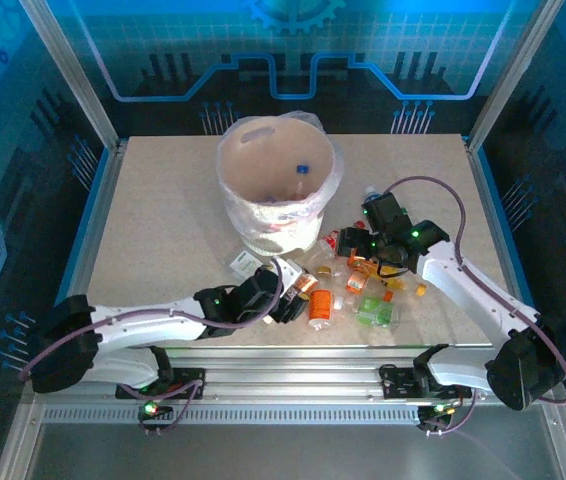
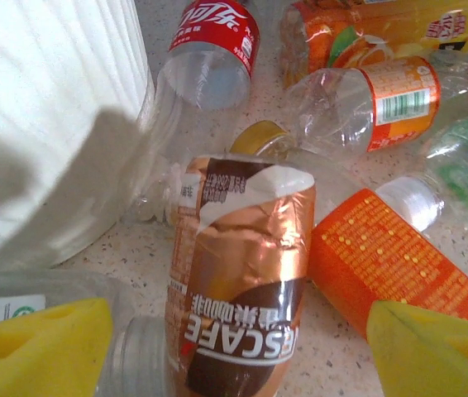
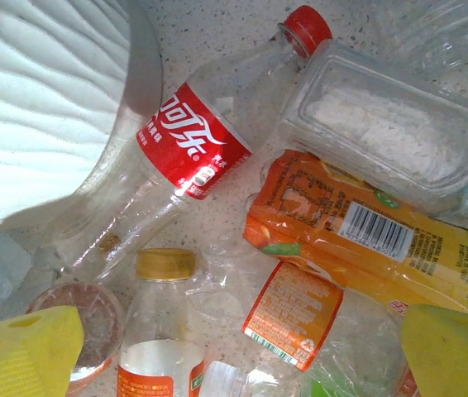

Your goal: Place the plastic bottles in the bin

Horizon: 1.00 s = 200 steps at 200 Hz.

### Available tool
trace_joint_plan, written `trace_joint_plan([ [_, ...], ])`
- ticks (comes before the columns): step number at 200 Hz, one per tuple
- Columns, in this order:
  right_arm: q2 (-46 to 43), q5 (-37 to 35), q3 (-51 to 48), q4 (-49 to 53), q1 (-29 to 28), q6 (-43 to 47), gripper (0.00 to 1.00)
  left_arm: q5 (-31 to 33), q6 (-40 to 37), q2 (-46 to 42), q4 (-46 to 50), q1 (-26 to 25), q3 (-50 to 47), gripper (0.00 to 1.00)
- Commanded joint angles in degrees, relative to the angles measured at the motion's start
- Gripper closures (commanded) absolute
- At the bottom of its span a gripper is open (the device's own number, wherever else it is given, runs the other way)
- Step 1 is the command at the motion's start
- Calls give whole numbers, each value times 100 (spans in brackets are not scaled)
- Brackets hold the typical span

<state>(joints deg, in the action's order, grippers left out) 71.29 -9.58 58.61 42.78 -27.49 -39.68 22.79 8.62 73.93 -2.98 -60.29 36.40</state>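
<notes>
On the near side of the speckled desk [image 1: 163,230], the left arm's jaws stand apart over a brown coffee bottle [image 2: 242,289] that lies on its side. Their yellow pads [image 2: 35,347] flank it with a gap on each side (neither pad touches the label). A clear bottle's neck [image 2: 139,356] lies between one pad and the coffee bottle, and an orange-labelled bottle [image 2: 399,265] lies just beside the other pad.

Further out, the rest of the plastic bottles [image 1: 358,290] sprawl in a loose heap on the desk to the right of the bin, all tipped over. The right arm's jaws hang wide apart above that heap, gripping nothing. A yellow-capped bottle [image 3: 165,265] lies between their pads [image 3: 19,356]. An orange juice bottle [image 3: 358,223] and a red-labelled cola bottle [image 3: 193,141] lie beyond it, the cola bottle's base close to the bin's ribbed white wall.

At the far centre of the desk stands the bin [image 1: 225,170], lined with a clear bag, a blue-capped bottle [image 1: 301,172] lying inside it.
</notes>
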Motion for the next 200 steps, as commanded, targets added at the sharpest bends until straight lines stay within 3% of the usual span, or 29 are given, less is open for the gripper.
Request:
trace_joint_plan([
  [1, 26, -147, 165, 142, -89, -53, 0, 273, -71, 258, -128, -53, 281, 20],
  [77, -75, -213, 116, 160, -94, -56, 0, 330, -22, 911, -33, -52, 522, 21],
  [102, -80, -219, 99, 161, -94, -66, 0, 606, -32, 1110, 51, -48, 609, 22],
  [160, -123, -265, 107, 160, -94, -49, 0, 780, -13, 1413, 72, 52, 770, 31],
  [200, -124, -300, 117, 169, -91, -31, 0, 824, -35, 1549, 1, 149, 822, 43],
])
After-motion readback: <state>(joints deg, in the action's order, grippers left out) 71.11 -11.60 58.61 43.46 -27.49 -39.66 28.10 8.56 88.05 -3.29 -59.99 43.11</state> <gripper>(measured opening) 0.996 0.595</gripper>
